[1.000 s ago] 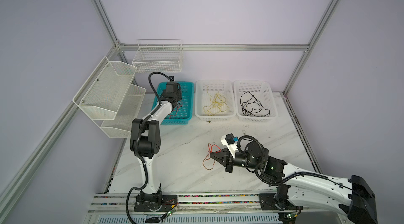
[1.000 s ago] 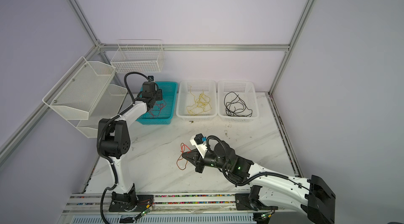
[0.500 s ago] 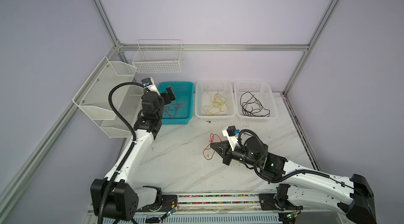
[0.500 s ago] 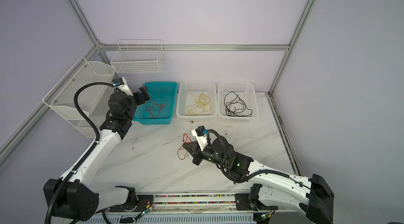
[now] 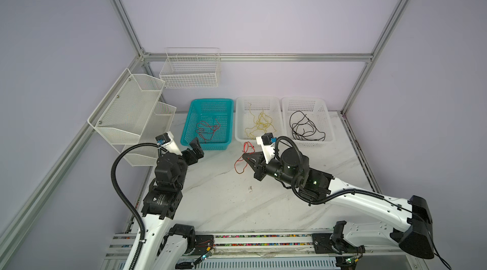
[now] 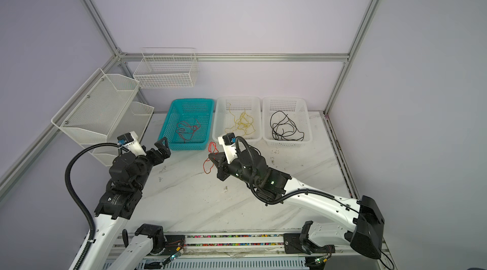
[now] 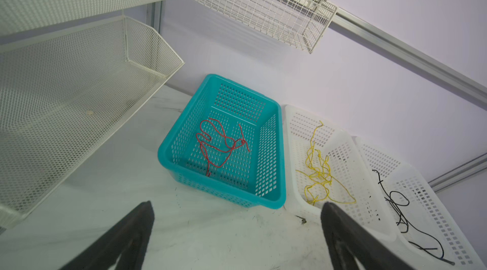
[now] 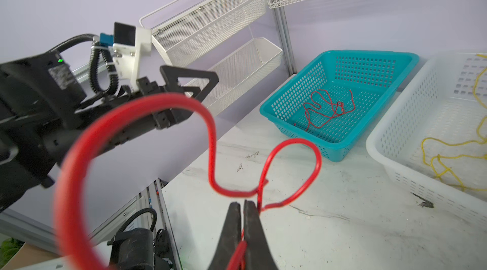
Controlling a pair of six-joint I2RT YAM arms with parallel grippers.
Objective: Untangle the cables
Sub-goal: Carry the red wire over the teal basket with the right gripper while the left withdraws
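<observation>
1. The tabletop (image 5: 210,197) is nearly bare. Only one cable is not in a basket.
2. Three baskets sit in a row at the back: the blue-green basket (image 5: 210,147), the middle white basket (image 5: 257,98) and the end white basket (image 5: 303,98).
3. Your left end effector (image 5: 197,148) has just pulled back from the blue-green basket. It is wide open and holds nothing.
4. Your right end effector (image 8: 241,204) is pinched shut on the loose red cable (image 8: 210,129). It has carried it closer to the baskets, and the loops hang down.
5. The other red cable (image 5: 208,130) now lies in the blue-green basket. The yellow cable (image 5: 259,125) lies in the middle white basket. The black cable (image 5: 303,129) lies in the end white basket.
6. So I think you are almost done. The loose red cable likely goes in with the other red one.
</observation>
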